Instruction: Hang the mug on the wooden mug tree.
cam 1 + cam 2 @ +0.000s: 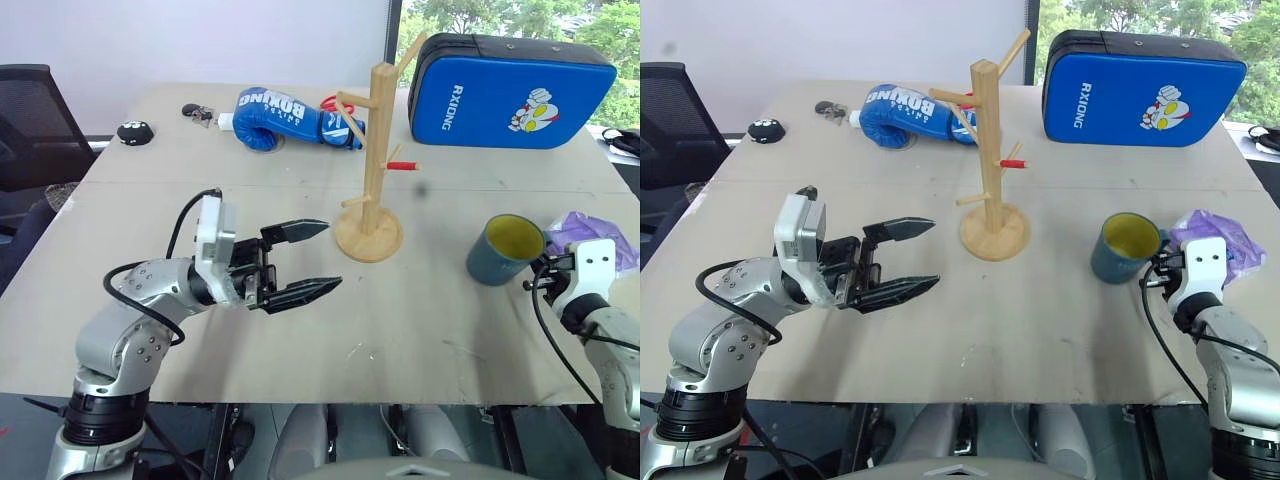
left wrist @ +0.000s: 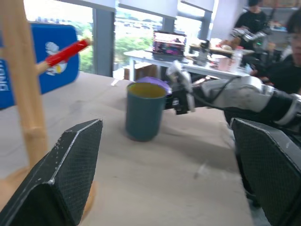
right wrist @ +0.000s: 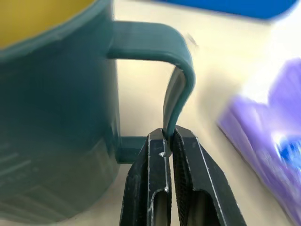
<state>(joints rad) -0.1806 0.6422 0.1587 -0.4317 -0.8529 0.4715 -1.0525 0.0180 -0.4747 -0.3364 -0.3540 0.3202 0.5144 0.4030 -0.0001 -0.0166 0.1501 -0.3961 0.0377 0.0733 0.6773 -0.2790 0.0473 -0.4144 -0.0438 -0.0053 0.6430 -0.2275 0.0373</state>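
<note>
Now pinched on the loop handle of the dark teal-blue mug with yellow inside (image 1: 505, 250): right end effector (image 3: 168, 141), black fingers pressed together around the handle's lower bend. Mug upright on the beige table (image 1: 420, 320), toward the right edge, just beside a crumpled purple plastic pack (image 1: 590, 235). Well apart to its left, near mid-table: light wooden mug tree on a round disc base (image 1: 371, 170), one peg red-tipped. Left end effector (image 1: 320, 258) above the table left of the tree, fingers spread wide, empty. Along the far edge: blue boxing glove (image 1: 285, 118), blue strike pad (image 1: 510, 92).
</note>
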